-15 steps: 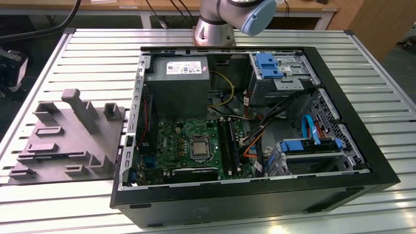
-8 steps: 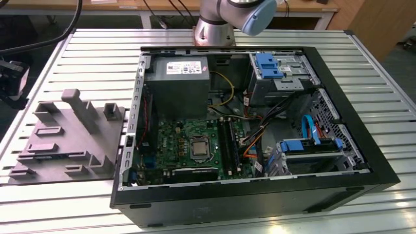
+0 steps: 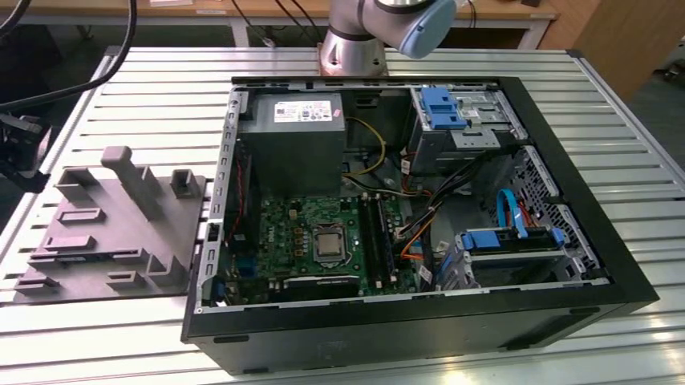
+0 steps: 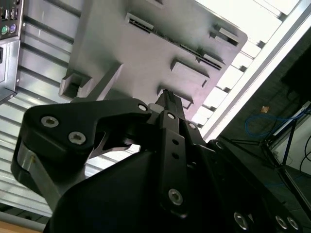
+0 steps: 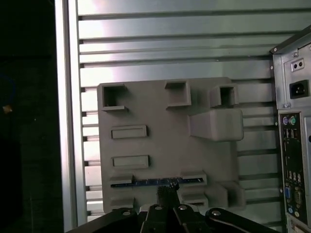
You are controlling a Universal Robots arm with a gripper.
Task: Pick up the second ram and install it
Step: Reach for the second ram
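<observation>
The second ram (image 5: 146, 182) is a thin blue-green stick standing on edge in a slot of the grey fixture tray (image 5: 160, 131). In the first wrist view my gripper (image 5: 167, 193) hangs above that slot, its dark fingertips overlapping the middle of the stick. The fingers look pressed together, and I see nothing held between them. In the second wrist view the gripper (image 4: 165, 96) points at the tray (image 4: 146, 53) from above. In the exterior view the tray (image 3: 107, 233) lies to the left of the open computer case (image 3: 407, 321), whose black memory slots (image 3: 377, 233) run beside the processor socket.
The tray and case rest on a slatted aluminium table (image 3: 160, 88). The grey power supply (image 3: 291, 136), blue drive brackets (image 3: 441, 108) and loose cables fill the case. Its rear ports (image 5: 291, 165) face the tray. The table edge (image 5: 68, 121) runs close beside the tray.
</observation>
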